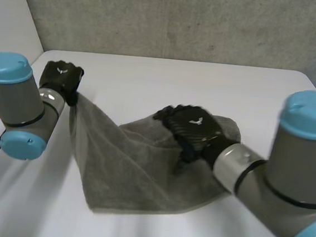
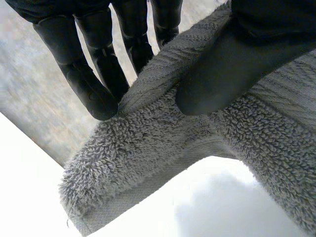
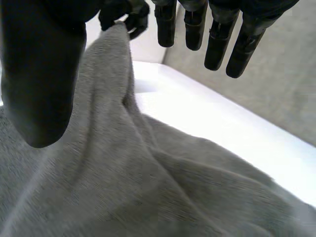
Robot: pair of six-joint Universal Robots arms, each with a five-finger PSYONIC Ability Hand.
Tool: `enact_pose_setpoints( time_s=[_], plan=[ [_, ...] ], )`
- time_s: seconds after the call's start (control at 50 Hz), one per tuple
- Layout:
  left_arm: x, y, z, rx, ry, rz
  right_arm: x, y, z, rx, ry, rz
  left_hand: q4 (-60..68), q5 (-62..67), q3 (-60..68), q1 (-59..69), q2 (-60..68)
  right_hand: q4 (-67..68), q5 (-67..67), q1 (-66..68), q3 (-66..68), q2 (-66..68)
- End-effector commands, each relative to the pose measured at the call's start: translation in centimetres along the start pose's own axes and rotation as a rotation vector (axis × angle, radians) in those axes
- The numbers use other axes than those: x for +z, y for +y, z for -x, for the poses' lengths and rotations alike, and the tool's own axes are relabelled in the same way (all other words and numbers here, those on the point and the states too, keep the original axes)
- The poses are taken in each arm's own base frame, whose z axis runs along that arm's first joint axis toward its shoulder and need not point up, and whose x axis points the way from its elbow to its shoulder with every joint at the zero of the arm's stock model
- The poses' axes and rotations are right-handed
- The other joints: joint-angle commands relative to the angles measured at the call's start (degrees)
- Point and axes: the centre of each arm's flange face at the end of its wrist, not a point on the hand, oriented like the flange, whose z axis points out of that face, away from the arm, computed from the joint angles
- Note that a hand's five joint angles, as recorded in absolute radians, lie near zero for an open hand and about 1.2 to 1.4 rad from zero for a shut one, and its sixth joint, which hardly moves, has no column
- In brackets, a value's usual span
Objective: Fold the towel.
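The grey terry-cloth towel (image 1: 136, 172) lies across the middle of the head view. Most of it rests rumpled on the white table (image 1: 178, 81), with its near edge running along the lower centre of the frame. One corner is drawn up and away toward the upper left, so the cloth rises from the table in a taut, slanting sheet.

That raised corner is in the black left hand (image 1: 61, 78), which sits at the upper left of the head view at the end of the grey, blue-capped left arm. In the left wrist view the looped pile of the towel (image 2: 148, 163) is pinched at its hemmed edge, with the thumb (image 2: 222, 74) pressed on one face and the fingers (image 2: 94, 89) behind the other.

The black right hand (image 1: 188, 127) is right of centre in the head view, over the bunched upper part of the towel. In the right wrist view its fingers (image 3: 217, 44) are straight and well apart from the thumb (image 3: 39, 84), closed on nothing. The towel (image 3: 148, 187) lies in soft folds under the palm. I cannot tell whether the palm touches the cloth. Beyond the fingertips in that view, the left hand (image 3: 123, 15) holds the towel's peak.

A rough grey wall (image 1: 184, 20) stands behind the table.
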Motion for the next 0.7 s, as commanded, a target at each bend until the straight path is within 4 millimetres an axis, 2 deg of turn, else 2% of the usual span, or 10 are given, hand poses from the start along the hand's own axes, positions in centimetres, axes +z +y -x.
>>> enact_pose_setpoints(
  time_s=[0.02, 0.16, 0.18, 0.2, 0.22, 0.24, 0.26, 0.52, 0.6, 0.7],
  plan=[
    [3.0, -1.3, 0.3, 0.011, -0.059, -0.118, -1.7, 0.4, -3.4, -0.073, 0.084, 0.020, -6.89, -14.42, -8.38, -1.97, -5.51, -4.67, -3.59, -2.76, -4.53, -4.82],
    [3.5, -0.9, 0.1, 0.062, -0.061, -0.114, -2.5, 2.0, -5.0, -0.141, 0.140, 0.080, -6.89, -14.42, -8.38, -1.97, -5.51, -4.67, -3.59, -2.76, -4.53, -4.82],
    [3.1, -0.7, -0.2, 0.061, -0.052, -0.104, -2.6, 2.4, -5.2, -0.150, 0.144, 0.098, -22.69, -30.22, -24.18, -17.77, -21.31, -4.67, -3.59, -2.76, -4.53, -4.82],
    [3.1, -0.7, -0.2, 0.061, -0.052, -0.104, -2.6, 2.4, -5.2, -0.150, 0.144, 0.098, -22.85, -30.37, -24.34, -17.93, -21.47, -4.67, -3.59, -2.76, -4.53, -4.82],
    [2.7, -0.6, -0.5, 0.062, -0.042, -0.097, -2.8, 2.9, -5.5, -0.160, 0.148, 0.114, -45.66, -53.19, -47.16, -40.74, -44.29, -4.67, -3.59, -2.76, -4.53, -4.82],
    [2.7, -0.6, -0.5, 0.062, -0.042, -0.097, -2.8, 2.9, -5.5, -0.160, 0.148, 0.114, -45.89, -53.42, -47.38, -40.97, -44.51, -4.67, -3.59, -2.76, -4.53, -4.82],
    [2.0, -0.6, -0.8, 0.066, -0.032, -0.090, -2.9, 3.3, -5.7, -0.167, 0.154, 0.131, -73.70, -81.23, -75.20, -68.78, -72.33, -4.67, -3.59, -2.76, -4.53, -4.82],
    [-4.9, -1.8, 0.0, 0.070, 0.017, -0.051, -3.6, 5.9, -7.2, -0.179, 0.194, 0.229, -76.01, -83.54, -77.50, -71.09, -74.63, 0.12, 1.20, 2.03, 0.26, -0.03],
    [-7.1, -1.6, -0.4, 0.072, 0.081, -0.043, -3.7, 6.1, -7.2, -0.174, 0.195, 0.234, -74.99, -82.52, -76.49, -70.07, -73.62, 3.82, 4.91, 5.74, 3.96, 3.67],
    [-11.5, -0.2, -2.1, 0.073, 0.260, -0.020, -3.2, 6.9, -7.9, -0.156, 0.201, 0.242, -73.15, -80.68, -74.64, -68.23, -71.77, 15.08, 16.16, 16.99, 15.22, 14.93]
  ],
)
